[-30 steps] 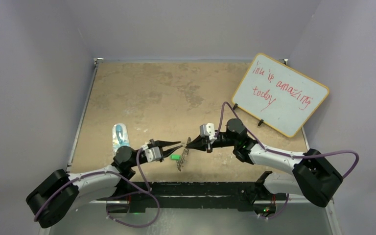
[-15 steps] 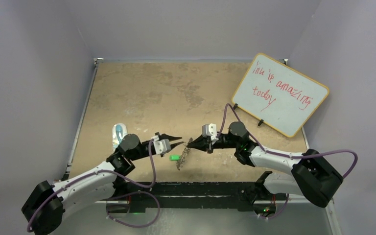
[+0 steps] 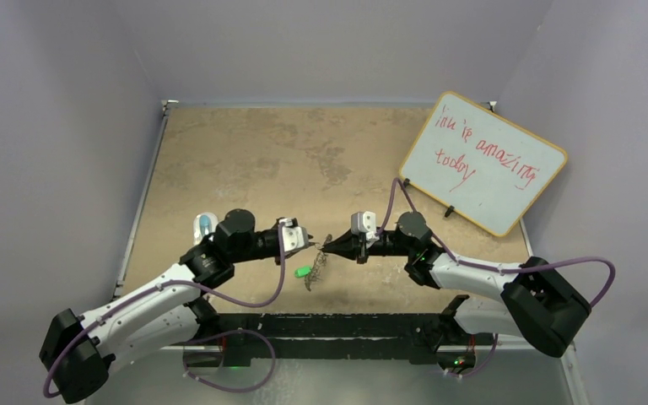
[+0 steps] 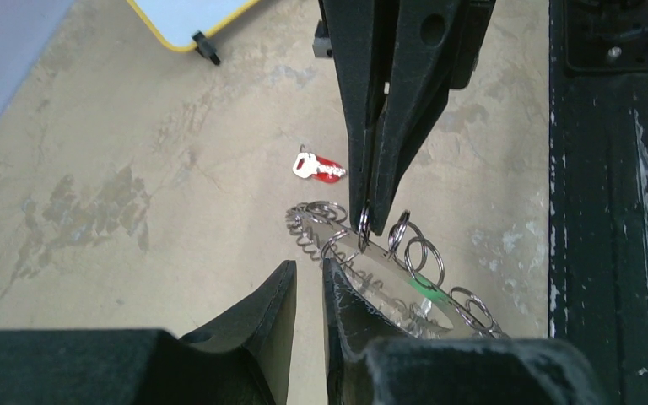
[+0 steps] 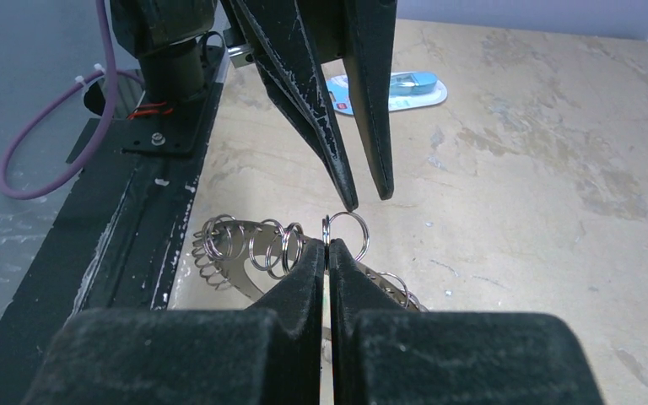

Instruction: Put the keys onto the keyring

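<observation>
"Where was the keyring (image 3: 314,272)?"

"Toward the near edge of the table (image 3: 245,160), about midway across, between the two grippers. The left gripper (image 3: 309,240) was just to its left, and the right gripper (image 3: 326,246) was on its far rim, reaching in from the right."

"And the keys?"

"One key (image 3: 302,272) lay just left of the ring. The other key (image 4: 319,167) lay on the table near the ring, on its right side and apart from it."

"Anything else?"

"A plastic package (image 3: 205,226) lay well to the left, on the far side of the left arm. A whiteboard (image 3: 483,162) stood at the right, farther back."
</observation>
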Controlling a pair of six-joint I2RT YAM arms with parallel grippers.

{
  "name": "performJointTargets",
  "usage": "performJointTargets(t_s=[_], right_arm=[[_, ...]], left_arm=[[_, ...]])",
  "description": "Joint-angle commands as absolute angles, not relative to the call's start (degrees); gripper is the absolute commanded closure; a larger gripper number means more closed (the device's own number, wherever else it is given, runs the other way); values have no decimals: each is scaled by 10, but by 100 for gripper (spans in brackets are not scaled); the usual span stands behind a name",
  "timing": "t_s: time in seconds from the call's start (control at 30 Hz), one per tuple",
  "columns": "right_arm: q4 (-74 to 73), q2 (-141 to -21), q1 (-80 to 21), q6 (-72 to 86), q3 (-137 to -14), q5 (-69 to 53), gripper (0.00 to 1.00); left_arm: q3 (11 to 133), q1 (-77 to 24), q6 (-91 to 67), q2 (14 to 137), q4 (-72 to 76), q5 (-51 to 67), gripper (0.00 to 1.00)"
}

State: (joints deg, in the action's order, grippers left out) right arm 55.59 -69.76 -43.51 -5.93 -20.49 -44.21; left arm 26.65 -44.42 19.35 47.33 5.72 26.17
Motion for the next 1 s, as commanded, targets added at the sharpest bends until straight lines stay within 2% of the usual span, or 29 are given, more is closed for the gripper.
performJointTargets(t_s=[0.0, 0.2, 0.5, 0.87, 0.97], right_arm=[[598, -694, -437, -53, -210, -432, 100], [595, -698, -437, -52, -212, -435, 100], [590, -697, -438, -54, -214, -433, 100], [586, -694, -437, -54, -215, -432, 100], [586, -695, -437, -53, -216, -431, 100]], left_arm=[[328, -449, 230, 491, -82, 265, 85], [316, -450, 220, 487, -56, 307, 85], [244, -451, 160, 476, 155, 353, 79], [224, -451, 150, 495, 208, 366, 82], [224, -450, 156, 479, 186, 338, 79]])
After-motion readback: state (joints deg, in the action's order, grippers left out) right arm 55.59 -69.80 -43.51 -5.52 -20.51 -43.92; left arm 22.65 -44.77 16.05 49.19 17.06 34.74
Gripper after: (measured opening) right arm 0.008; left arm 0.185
